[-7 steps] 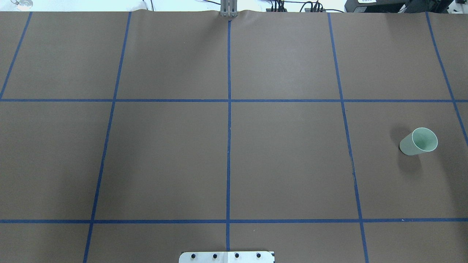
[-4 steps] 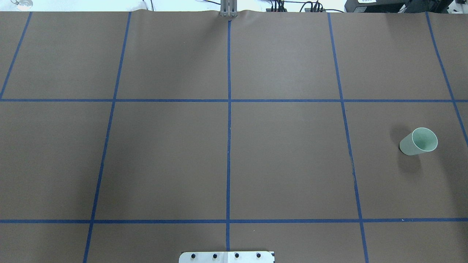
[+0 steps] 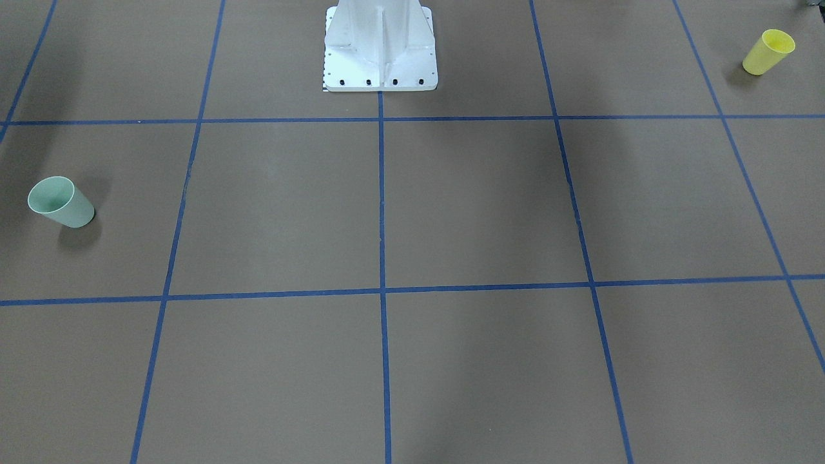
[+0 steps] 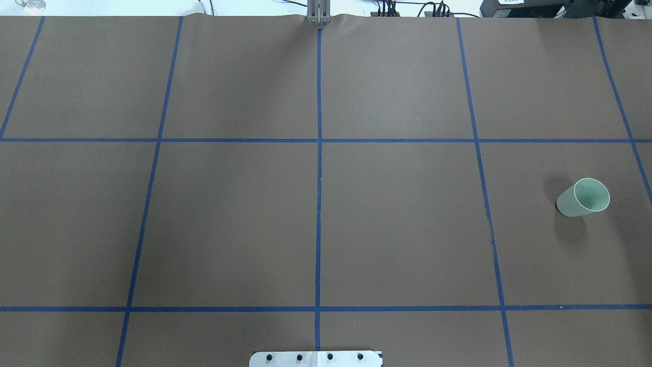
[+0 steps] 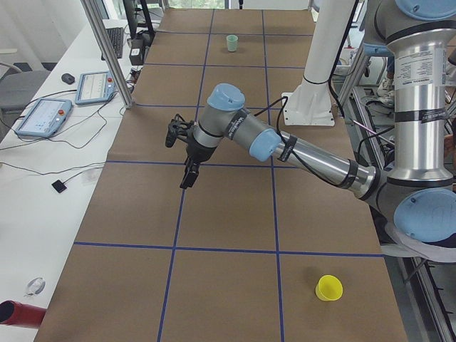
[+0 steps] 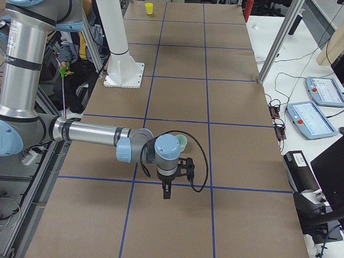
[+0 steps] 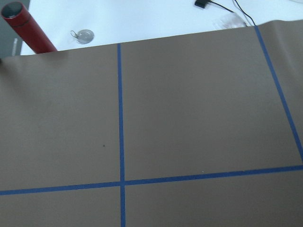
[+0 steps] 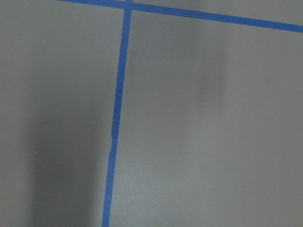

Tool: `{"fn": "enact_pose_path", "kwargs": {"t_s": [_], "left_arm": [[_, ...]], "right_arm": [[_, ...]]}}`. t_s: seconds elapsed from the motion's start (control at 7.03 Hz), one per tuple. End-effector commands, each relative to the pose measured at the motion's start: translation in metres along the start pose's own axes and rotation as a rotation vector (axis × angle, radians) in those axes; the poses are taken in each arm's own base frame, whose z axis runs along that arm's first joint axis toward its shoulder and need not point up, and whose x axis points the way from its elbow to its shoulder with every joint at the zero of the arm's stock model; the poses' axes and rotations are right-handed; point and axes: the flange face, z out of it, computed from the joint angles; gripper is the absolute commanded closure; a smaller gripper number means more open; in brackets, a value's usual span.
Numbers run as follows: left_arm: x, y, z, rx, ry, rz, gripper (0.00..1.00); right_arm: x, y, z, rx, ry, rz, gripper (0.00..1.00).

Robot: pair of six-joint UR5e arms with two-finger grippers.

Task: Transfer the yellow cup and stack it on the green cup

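Note:
The yellow cup (image 3: pixel 768 51) stands upright near the table's corner on my left side; it also shows in the exterior left view (image 5: pixel 329 288) and far off in the exterior right view (image 6: pixel 149 8). The green cup (image 4: pixel 583 197) stands upright on my right side, also in the front view (image 3: pixel 61 202). My left gripper (image 5: pixel 187 171) hangs above the table's middle strip, well away from the yellow cup. My right gripper (image 6: pixel 165 192) hangs just in front of the green cup (image 6: pixel 181 143). Both grippers show only in side views, and both are open.
The white robot pedestal (image 3: pixel 380 45) stands at the table's robot side. A red cylinder (image 7: pixel 28 28) lies off the mat's end on my left. Teach pendants (image 5: pixel 43 117) and aluminium posts (image 6: pixel 279 43) stand along the far side bench. Blue tape lines grid the brown mat.

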Motion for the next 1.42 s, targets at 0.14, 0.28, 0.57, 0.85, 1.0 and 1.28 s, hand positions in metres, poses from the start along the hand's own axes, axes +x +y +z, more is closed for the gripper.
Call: {"fn": "enact_pose_path", "kwargs": {"t_s": [0.14,0.28,0.57,0.85,1.0,1.28], "left_arm": [[0.043,0.017,0.040,0.162,-0.295,-0.290,0.00],[0.030,0.022,0.048,0.186,-0.456,-0.396,0.00],[0.007,0.037,0.060,0.194,-0.679,-0.561,0.00],[-0.001,0.069,0.076,0.164,-0.894,-0.714,0.00],[-0.003,0.088,0.084,0.154,-0.999,-0.761,0.00],[-0.021,0.123,0.103,0.137,-1.218,-0.857,0.00]], "right_arm": [[0.003,0.008,0.005,-0.012,-0.002,0.012,0.00],[0.004,0.008,0.006,-0.014,-0.002,0.014,0.00],[0.006,0.010,0.008,-0.019,-0.003,0.016,0.00],[0.009,0.011,0.011,-0.026,-0.003,0.022,0.00],[0.010,0.012,0.013,-0.030,-0.004,0.025,0.00],[0.011,0.012,0.014,-0.031,-0.002,0.026,0.00]]}}
